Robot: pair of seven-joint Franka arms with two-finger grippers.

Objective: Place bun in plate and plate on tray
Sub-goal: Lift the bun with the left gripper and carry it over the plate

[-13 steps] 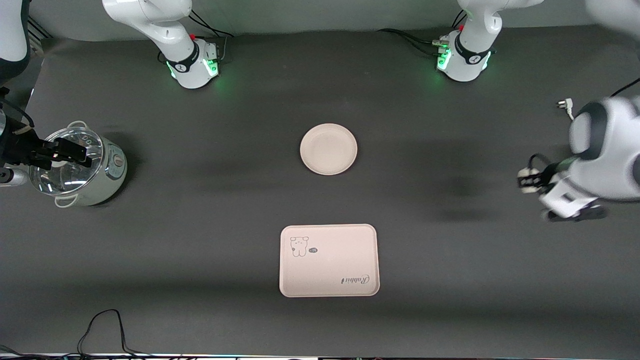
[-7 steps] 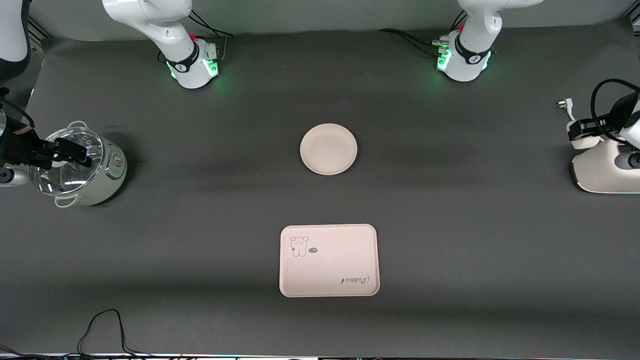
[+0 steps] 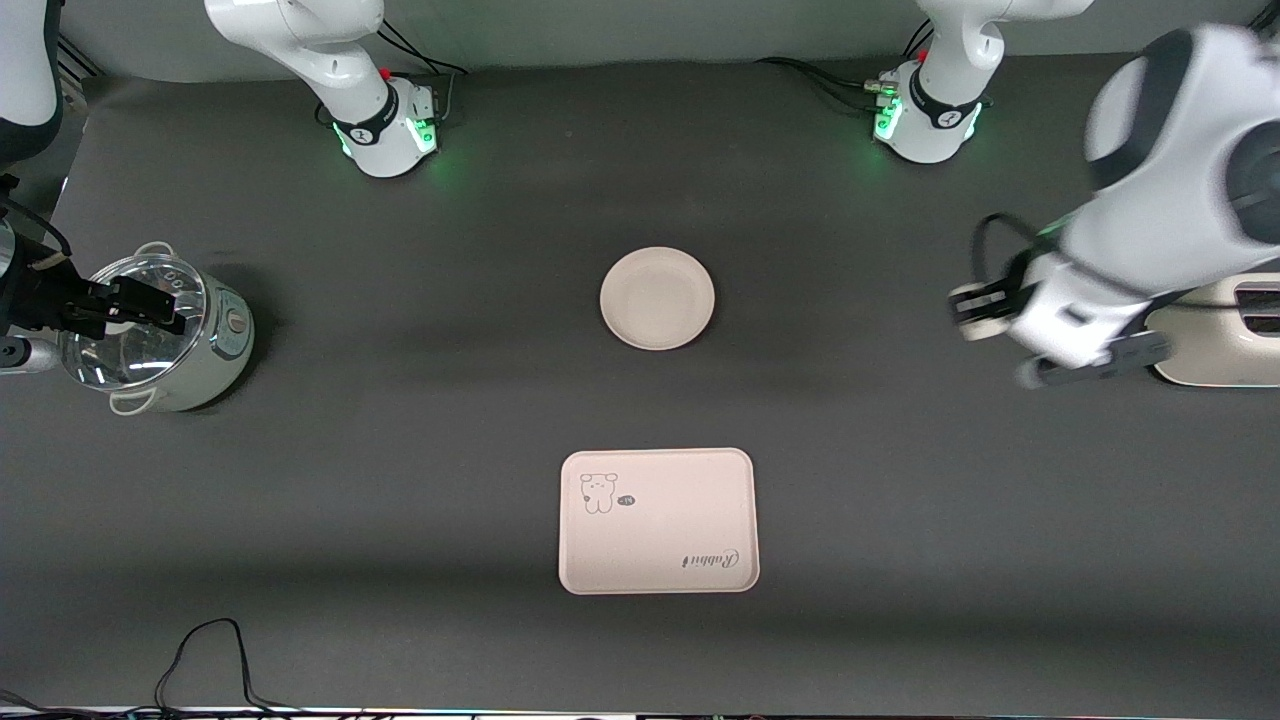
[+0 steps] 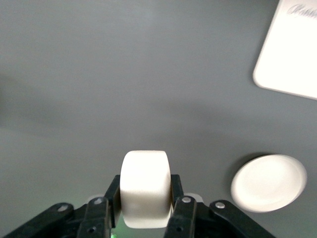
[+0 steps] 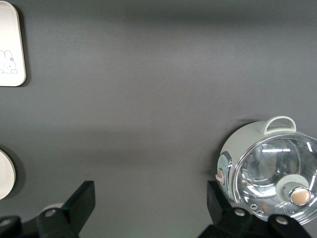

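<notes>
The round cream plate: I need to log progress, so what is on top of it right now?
Nothing: the round cream plate is bare. The small off-white bun is clamped in the left gripper, up over the dark table.

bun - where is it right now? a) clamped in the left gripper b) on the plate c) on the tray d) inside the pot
a: the left wrist view shows the bun pinched between the left gripper fingers over bare table, while the plate and the tray hold nothing.
</notes>
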